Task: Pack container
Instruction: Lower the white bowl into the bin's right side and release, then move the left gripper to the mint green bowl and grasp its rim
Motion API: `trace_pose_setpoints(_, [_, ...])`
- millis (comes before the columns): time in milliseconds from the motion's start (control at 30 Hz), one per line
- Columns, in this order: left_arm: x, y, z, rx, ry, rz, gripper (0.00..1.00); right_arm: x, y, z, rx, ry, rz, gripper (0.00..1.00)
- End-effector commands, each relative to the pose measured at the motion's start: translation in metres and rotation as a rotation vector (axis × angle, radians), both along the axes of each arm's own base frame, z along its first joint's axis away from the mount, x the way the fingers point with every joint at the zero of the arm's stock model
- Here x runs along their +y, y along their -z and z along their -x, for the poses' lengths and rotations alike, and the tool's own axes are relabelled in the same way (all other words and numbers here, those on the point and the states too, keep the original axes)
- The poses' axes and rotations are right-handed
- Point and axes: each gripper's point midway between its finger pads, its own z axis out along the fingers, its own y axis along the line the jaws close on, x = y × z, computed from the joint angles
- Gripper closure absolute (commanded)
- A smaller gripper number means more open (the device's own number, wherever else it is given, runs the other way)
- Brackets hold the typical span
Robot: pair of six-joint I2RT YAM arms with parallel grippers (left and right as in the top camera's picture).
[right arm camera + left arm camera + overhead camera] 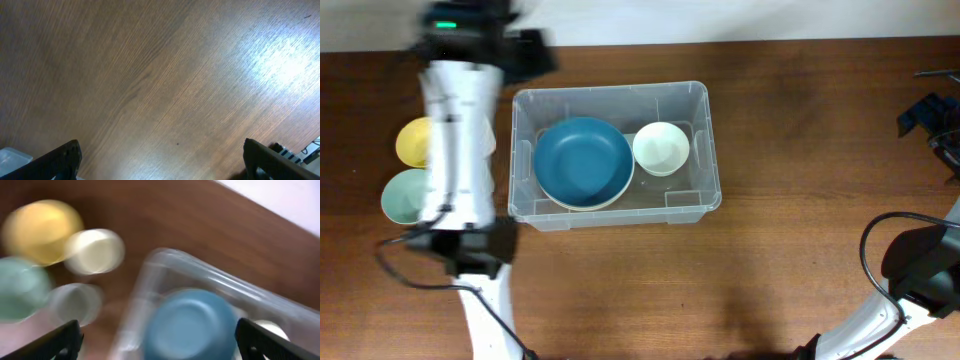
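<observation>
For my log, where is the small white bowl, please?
Overhead, the small white bowl sits inside the clear plastic container, right of the large blue bowl.

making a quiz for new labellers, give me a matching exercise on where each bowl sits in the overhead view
Things:
1 blue bowl
2 white bowl
3 yellow bowl
4 green bowl

Places:
A on the table, left of the container, lower in view
B inside the container, right part
C on the table, left of the container, higher in view
D inside the container, left part

Pairs: 1-D, 2-B, 3-C, 4-A
</observation>
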Motion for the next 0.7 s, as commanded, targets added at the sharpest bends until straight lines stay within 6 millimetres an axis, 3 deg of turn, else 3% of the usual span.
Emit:
trace_pose_setpoints(0, [0.071,0.003,0.014,0.015,-0.206,0.082,0.01,0.000,0.000,0.001,0.002,-0.002,-0.002,0.01])
trace_pose_setpoints(133, [0.122,0.028,0.032,0.082,-0.373,0.215,0.01,0.000,0.000,0.001,0.002,-0.002,-0.002,0.01])
trace_pose_setpoints(300, [0.181,0.076,0.074,0.233,-0.670,0.298,0.01,0.000,0.000,0.001,0.002,-0.002,-0.002,0.01])
trace_pose_setpoints(467, [0.209,0.128,0.111,0.383,-0.809,0.336,0.01,0.000,0.000,0.001,0.002,-0.002,-0.002,0.01])
trace_pose_setpoints(667, [0.222,0.179,0.140,0.487,-0.879,0.371,0.01,0.000,0.000,0.001,0.002,-0.002,-0.002,0.01])
